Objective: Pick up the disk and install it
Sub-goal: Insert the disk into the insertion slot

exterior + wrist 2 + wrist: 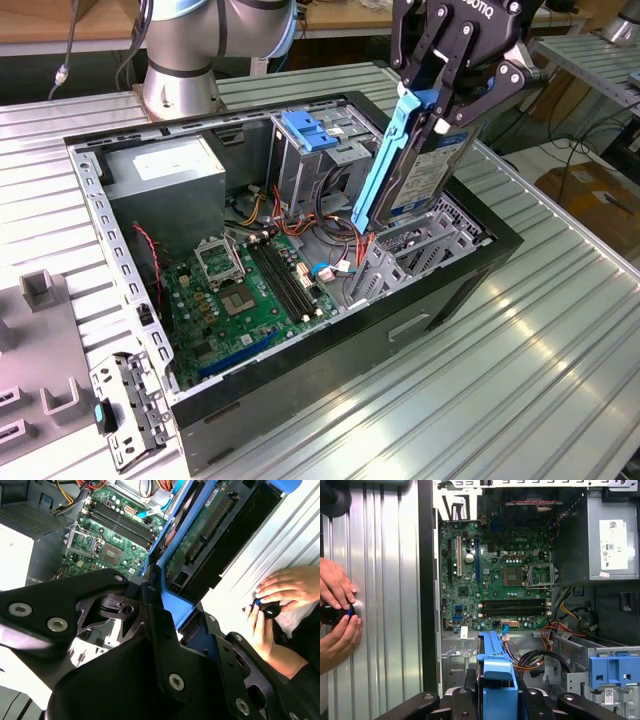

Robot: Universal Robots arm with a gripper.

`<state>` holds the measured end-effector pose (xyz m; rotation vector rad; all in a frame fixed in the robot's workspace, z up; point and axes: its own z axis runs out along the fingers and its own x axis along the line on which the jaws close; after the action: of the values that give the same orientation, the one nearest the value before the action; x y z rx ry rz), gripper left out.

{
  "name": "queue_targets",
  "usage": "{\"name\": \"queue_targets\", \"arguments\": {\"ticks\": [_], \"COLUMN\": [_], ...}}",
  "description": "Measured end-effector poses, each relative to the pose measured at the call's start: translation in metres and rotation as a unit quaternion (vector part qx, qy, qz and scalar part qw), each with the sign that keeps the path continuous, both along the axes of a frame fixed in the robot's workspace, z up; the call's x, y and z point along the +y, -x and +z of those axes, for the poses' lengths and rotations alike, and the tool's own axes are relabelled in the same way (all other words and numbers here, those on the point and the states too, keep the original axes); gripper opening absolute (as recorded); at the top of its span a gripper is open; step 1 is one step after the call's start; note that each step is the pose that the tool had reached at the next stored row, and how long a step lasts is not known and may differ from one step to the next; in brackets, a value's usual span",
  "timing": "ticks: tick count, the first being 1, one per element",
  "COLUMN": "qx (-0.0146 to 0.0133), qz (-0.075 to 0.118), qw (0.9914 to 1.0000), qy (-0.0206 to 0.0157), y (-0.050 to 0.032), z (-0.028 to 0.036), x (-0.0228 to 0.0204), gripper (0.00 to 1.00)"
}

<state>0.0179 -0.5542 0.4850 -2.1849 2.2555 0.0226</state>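
The disk (418,170) hangs almost upright, with a blue rail down its edge and its white label facing the exterior view's right. My gripper (432,108) is shut on its upper end. The lower end sits just above the grey drive bay (440,235) at the near right corner of the open computer case (330,370). In the second wrist view, the disk (200,535) shows its green circuit board between blue rails, beyond my gripper (159,592). In the first wrist view, the disk's blue rail (497,667) stands between the black fingers (465,702).
Inside the case lie a green motherboard (250,290), a grey power supply box (165,170) and a tall cage with a blue tab (305,130). A person's hands (337,615) hold a small black object on the ribbed table beside the case. Grey fixtures (40,290) sit at the exterior view's left.
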Motion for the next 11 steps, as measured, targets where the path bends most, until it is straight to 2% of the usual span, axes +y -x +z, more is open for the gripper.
{"name": "queue_targets", "arguments": {"ticks": [4, 9, 11], "qx": [0.0000, 0.0000, 0.0000], "qz": [0.000, 0.000, 0.001], "qw": [1.00000, 1.00000, 1.00000], "qy": [0.0000, 0.0000, -0.0001], "y": [-0.0089, -0.0122, -0.0198], "z": [-0.0017, -0.0058, -0.0080], "x": [0.0000, -0.0019, -0.0029], "gripper": [0.37, 0.37, 0.37]}}
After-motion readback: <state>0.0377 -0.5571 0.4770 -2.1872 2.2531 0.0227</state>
